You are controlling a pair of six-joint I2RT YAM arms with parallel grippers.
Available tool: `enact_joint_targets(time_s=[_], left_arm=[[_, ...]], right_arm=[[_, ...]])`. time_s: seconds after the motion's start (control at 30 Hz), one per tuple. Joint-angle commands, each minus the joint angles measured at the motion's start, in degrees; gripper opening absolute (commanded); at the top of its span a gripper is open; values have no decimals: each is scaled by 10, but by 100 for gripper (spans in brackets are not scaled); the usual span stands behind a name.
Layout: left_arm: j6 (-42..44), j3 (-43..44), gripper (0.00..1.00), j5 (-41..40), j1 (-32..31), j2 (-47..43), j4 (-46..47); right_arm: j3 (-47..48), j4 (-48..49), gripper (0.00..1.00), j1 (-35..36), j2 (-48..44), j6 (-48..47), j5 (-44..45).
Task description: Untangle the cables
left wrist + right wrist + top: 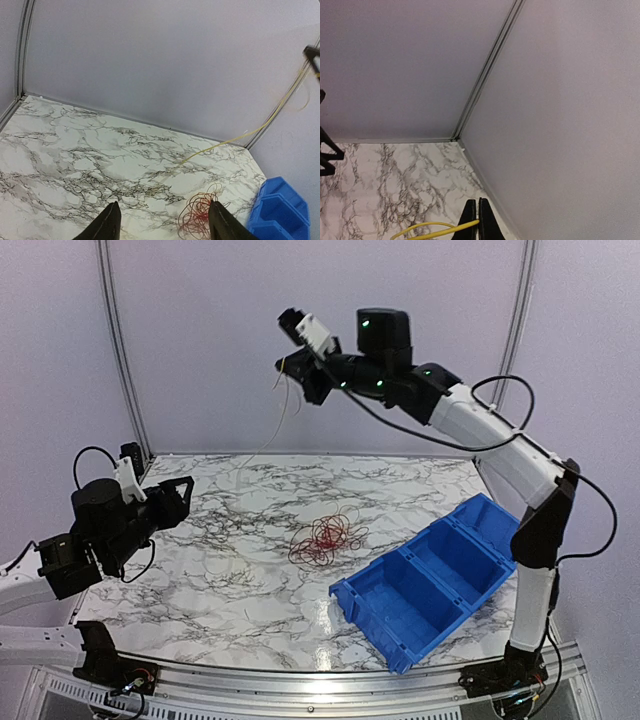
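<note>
The cables lie as a tangle of red and orange loops (325, 535) on the marble table (230, 570), also seen low in the left wrist view (197, 217). One thin yellow cable (240, 136) runs from the tabletop up and to the right. My right gripper (290, 364) is raised high near the back wall. In its wrist view it (478, 220) is shut on that yellow cable (435, 231). My left gripper (185, 498) hovers over the table's left side, left of the tangle. Its fingers are apart with nothing between them (165, 225).
A blue bin (430, 580) with compartments sits at the table's right front, right of the tangle (280, 210). Pale walls close the back and sides, with a corner post (485, 85) near the right gripper.
</note>
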Motion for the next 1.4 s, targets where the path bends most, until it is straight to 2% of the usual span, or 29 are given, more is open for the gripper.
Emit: enact_joint_targets(time_s=[0.0, 0.27, 0.43, 0.6, 0.77, 1.03, 1.37], left_arm=[[36, 25, 64, 2, -1, 39, -5], [62, 73, 66, 24, -2, 141, 22], [50, 105, 66, 45, -1, 200, 42], [37, 132, 66, 59, -2, 242, 45], [37, 146, 66, 67, -2, 266, 50], [91, 178, 66, 70, -2, 316, 51], [88, 192, 66, 110, -2, 384, 84]], right_arm=[[8, 3, 0, -33, -45, -45, 60], [-2, -15, 0, -174, -144, -27, 9], [47, -49, 0, -270, -181, -42, -9], [88, -62, 0, -329, -211, -70, 10], [80, -59, 0, -365, -246, -106, 48], [46, -18, 0, -419, -305, -121, 110], [87, 79, 0, -426, -336, -211, 211]])
